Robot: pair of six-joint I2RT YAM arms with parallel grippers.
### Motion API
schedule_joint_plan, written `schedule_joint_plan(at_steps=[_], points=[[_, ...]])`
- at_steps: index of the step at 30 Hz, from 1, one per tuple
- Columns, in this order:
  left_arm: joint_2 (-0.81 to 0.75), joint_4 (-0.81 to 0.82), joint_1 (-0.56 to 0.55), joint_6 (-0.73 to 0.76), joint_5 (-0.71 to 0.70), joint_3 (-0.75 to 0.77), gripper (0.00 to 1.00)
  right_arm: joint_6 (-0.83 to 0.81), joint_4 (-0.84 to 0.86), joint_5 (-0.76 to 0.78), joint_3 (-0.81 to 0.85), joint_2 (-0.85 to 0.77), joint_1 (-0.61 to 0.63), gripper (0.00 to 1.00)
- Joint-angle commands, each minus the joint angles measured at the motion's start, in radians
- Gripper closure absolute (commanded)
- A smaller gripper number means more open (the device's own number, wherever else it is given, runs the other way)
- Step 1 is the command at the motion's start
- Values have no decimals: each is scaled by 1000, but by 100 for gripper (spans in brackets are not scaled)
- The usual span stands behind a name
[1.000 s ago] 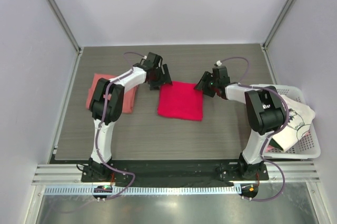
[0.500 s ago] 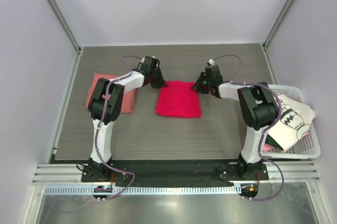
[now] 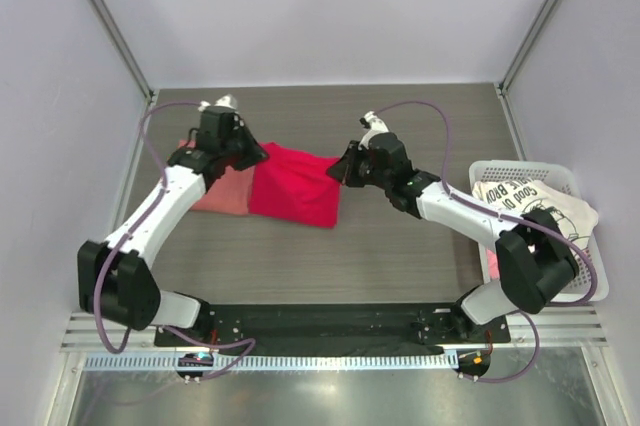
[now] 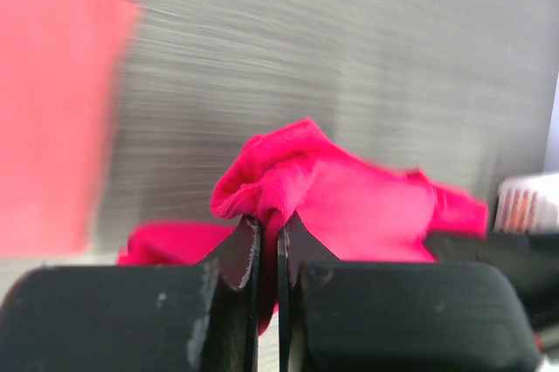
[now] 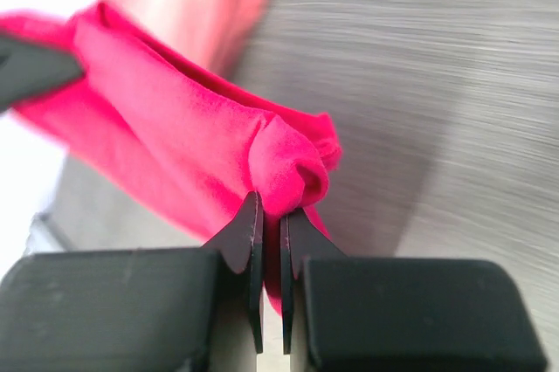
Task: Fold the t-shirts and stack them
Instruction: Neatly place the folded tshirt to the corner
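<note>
The folded crimson-magenta t-shirt (image 3: 295, 188) hangs between both grippers, just above the table at centre left. My left gripper (image 3: 252, 158) is shut on its far left corner, and my right gripper (image 3: 345, 169) is shut on its far right corner. The shirt's left edge overlaps the folded salmon-pink t-shirt (image 3: 222, 194), which lies flat under the left arm. In the left wrist view the gripper (image 4: 269, 219) pinches a bunch of crimson cloth (image 4: 349, 197), with the salmon shirt (image 4: 52, 84) blurred at left. In the right wrist view the gripper (image 5: 272, 215) pinches a crimson fold (image 5: 175, 110). The white printed t-shirt (image 3: 540, 208) lies crumpled in the basket.
A white plastic basket (image 3: 575, 294) stands at the right edge of the wooden table (image 3: 400, 246). Grey walls close in the back and both sides. The arm bases sit on a black rail at the near edge.
Both grippers have closed on the crimson shirt's far corners and carried it to the left, so it now overlaps the salmon-pink shirt. Both arms swung left with it.
</note>
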Motion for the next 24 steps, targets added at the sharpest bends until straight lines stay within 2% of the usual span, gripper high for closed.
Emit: schedule_joint_plan(at_steps=[1, 5, 8, 10, 12, 18, 24], points=[[-94, -198, 119, 30, -11, -5, 100, -5, 4, 26, 70, -26, 98, 99], [-192, -349, 224, 80, -54, 34, 100, 7, -15, 55, 176, 35, 199, 99], [-254, -442, 295, 116, -207, 61, 100, 19, -15, 85, 260, 108, 270, 99], [-253, -485, 384, 132, -234, 97, 100, 27, -21, 92, 335, 179, 299, 99], [-221, -505, 465, 151, -203, 127, 100, 29, -31, 103, 392, 231, 336, 99], [-83, -544, 611, 209, -179, 236, 100, 45, -47, 106, 607, 438, 382, 99], [103, -512, 646, 183, -103, 327, 100, 29, -82, 158, 823, 631, 384, 99]])
